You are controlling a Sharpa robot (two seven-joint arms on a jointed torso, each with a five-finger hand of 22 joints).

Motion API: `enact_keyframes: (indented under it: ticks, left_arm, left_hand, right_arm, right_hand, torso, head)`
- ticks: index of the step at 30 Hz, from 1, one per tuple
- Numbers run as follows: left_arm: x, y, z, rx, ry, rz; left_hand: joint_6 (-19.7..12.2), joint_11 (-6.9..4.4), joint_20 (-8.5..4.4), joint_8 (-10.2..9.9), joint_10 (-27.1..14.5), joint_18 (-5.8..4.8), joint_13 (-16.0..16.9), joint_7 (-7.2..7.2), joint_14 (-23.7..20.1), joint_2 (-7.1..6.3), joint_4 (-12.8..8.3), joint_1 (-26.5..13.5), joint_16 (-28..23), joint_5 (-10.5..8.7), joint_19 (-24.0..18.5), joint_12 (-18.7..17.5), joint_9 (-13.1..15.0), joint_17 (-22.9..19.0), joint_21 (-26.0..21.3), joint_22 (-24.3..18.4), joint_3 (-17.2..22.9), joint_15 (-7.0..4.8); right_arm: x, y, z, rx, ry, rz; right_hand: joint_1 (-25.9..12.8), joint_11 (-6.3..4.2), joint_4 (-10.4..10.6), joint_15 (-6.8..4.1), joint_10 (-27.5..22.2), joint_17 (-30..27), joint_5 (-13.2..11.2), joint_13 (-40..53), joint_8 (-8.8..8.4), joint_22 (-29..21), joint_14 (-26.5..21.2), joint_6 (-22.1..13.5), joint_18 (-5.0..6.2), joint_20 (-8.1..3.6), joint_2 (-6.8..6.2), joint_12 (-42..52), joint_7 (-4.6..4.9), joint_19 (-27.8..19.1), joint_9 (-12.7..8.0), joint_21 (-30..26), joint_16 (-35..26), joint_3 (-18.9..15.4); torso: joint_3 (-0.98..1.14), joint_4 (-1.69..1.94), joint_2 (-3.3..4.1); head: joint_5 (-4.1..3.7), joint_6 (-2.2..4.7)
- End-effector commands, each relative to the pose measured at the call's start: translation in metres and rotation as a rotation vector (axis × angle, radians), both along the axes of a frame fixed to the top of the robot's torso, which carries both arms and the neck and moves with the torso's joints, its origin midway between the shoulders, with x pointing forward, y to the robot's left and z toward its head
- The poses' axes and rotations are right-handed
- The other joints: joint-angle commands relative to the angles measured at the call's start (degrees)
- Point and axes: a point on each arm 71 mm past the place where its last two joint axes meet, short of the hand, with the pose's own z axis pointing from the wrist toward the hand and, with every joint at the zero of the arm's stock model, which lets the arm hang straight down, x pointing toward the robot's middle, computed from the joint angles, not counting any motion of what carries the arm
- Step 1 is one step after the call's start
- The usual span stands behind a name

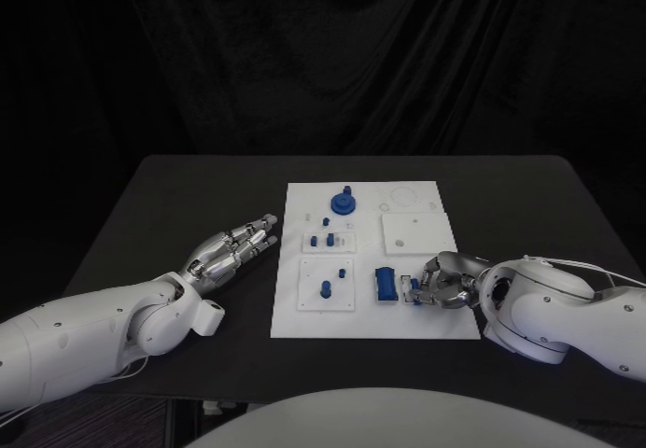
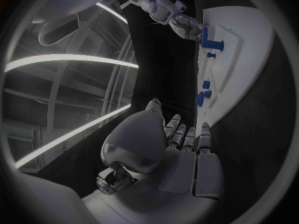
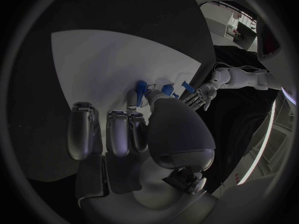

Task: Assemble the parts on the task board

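Two hands are at work: my left hand (image 1: 236,250) hovers open, fingers apart, above the black surface (image 1: 175,201) beside the task board (image 1: 424,317); my right hand (image 1: 444,280) closes on a blue block (image 1: 386,284) at the board's near edge. It looks light, stiff, slick plastic; I'd grip its flat sides. No readable writing.

Black table (image 1: 175,196) before dark drapery (image 1: 350,75); long ceiling light strips (image 2: 69,59) overhead.

white rounded arms (image 1: 81,336), silver jointed hands (image 1: 236,247).
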Motion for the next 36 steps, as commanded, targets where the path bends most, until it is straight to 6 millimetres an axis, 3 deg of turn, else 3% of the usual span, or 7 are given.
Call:
enact_keyframes:
  ticks: [1,5,8,13,15,20,36]
  left_arm:
    - [-0.0006,-0.0013,0.0076,-0.085,-0.083,-0.002]
    - [-0.0008,-0.0017,0.0067,-0.084,-0.077,-0.006]
    - [-0.0009,-0.002,0.006,-0.083,-0.073,-0.008]
    - [-0.0012,-0.0023,0.0048,-0.08,-0.065,-0.01]
    - [-0.0012,-0.0023,0.0044,-0.079,-0.064,-0.01]
    - [-0.0013,-0.0022,0.0039,-0.077,-0.061,-0.01]
    - [-0.0016,-0.0027,0.0026,-0.076,-0.057,-0.012]
  left_hand:
    - [-0.4,-0.01,0.38,-0.1,-0.3,0.38,-0.1,0.16,0.0,0.04,0.0,0.5,-0.2,0.35,0.2,-0.1,-0.1,-0.1,0.3,0.0,0.4,0.33]
    - [-0.4,0.01,0.42,-0.1,-0.3,0.38,-0.1,0.18,0.0,0.05,0.0,0.5,-0.2,0.34,0.1,-0.1,-0.1,-0.1,0.3,-0.1,0.5,0.38]
    - [-0.4,0.01,0.42,-0.1,-0.3,0.38,-0.1,0.18,0.0,0.05,0.0,0.5,-0.2,0.34,0.1,-0.1,-0.1,-0.1,0.3,-0.1,0.5,0.38]
    - [-0.5,0.05,0.48,-0.1,-0.4,0.38,-0.1,0.22,0.0,0.07,0.1,0.5,-0.2,0.33,0.2,-0.1,-0.1,-0.1,0.3,0.0,0.5,0.42]
    - [-0.6,0.07,0.49,-0.1,-0.4,0.38,-0.1,0.24,0.0,0.07,0.1,0.5,-0.2,0.33,0.2,-0.1,-0.1,-0.1,0.3,0.0,0.5,0.44]
    - [-0.6,0.07,0.49,-0.1,-0.4,0.38,-0.1,0.24,0.0,0.07,0.1,0.5,-0.2,0.33,0.2,-0.1,-0.1,-0.1,0.3,0.0,0.5,0.44]
    - [-0.7,0.13,0.56,-0.1,-0.4,0.4,-0.1,0.3,0.0,0.05,0.1,0.5,-0.2,0.32,0.2,-0.1,-0.1,-0.1,0.4,0.0,0.6,0.48]
  right_arm:
    - [-0.0009,-0.0126,-0.0058,-0.107,-0.001,-0.022]
    - [-0.0009,-0.0128,-0.0053,-0.102,-0.008,-0.017]
    - [-0.0008,-0.0126,-0.0051,-0.09,-0.009,-0.016]
    - [-0.0008,-0.0125,-0.0053,-0.074,-0.006,-0.016]
    - [-0.0008,-0.0127,-0.0053,-0.064,-0.004,-0.018]
    - [-0.0015,-0.0139,-0.0041,-0.037,-0.01,-0.026]
    - [-0.0012,-0.0167,-0.0051,0.002,0.005,-0.049]
  right_hand:
    - [-0.2,0.61,-1.5,0.67,6.0,5.4,-1.8,15.1,-0.59,11.5,4.1,0.0,0.0,0.6,0.06,0.2,0.2,1.8,-0.1,-0.2,-0.3,2.0]
    - [-1.5,0.76,-0.2,0.82,6.0,5.4,-4.4,15.1,-0.93,11.5,4.1,0.3,0.02,0.8,0.04,0.2,0.33,1.8,-0.2,-0.2,-0.3,1.5]
    - [-3.5,0.9,1.2,0.95,6.0,5.3,-7.8,15.1,-1.23,11.5,4.1,0.6,0.03,0.96,0.07,0.2,0.48,1.8,-0.1,-0.3,-0.3,0.5]
    - [-6.4,1.05,1.4,1.08,6.0,5.2,-11.6,15.1,-1.57,11.5,4.1,0.9,0.04,1.09,0.61,0.2,0.62,1.8,0.0,-0.3,-0.3,-0.9]
    - [-9.2,1.12,1.4,1.16,6.0,5.2,-14.7,15.1,-1.77,11.5,4.1,1.2,0.05,1.17,1.18,0.2,0.68,1.8,0.0,-0.4,-0.4,-2.1]
    - [-11.7,1.04,1.5,1.11,6.0,5.1,-17.6,15.1,-1.81,11.5,4.1,1.4,0.06,1.16,1.66,0.2,0.57,1.8,0.2,-0.4,-0.4,-3.4]
    - [-13.1,0.85,1.5,0.96,6.0,5.5,-18.8,15.1,-1.56,11.5,4.2,1.9,0.03,1.05,3.35,0.2,0.33,1.8,0.5,-0.3,-0.2,-3.5]
  torso:
    - [0.0,0.0,-0.03]
    - [0.0,0.02,-0.04]
    - [-0.02,0.03,-0.02]
    - [-0.01,0.05,-0.01]
    - [-0.02,0.05,-0.02]
    - [-0.02,0.04,0.03]
    - [-0.03,0.11,0.07]
  head:
    - [0.04,-0.01]
    - [0.01,-0.01]
    - [0.07,-0.01]
    - [-0.07,-0.01]
    - [-0.06,-0.01]
    - [0.07,-0.01]
    - [0.38,-0.01]
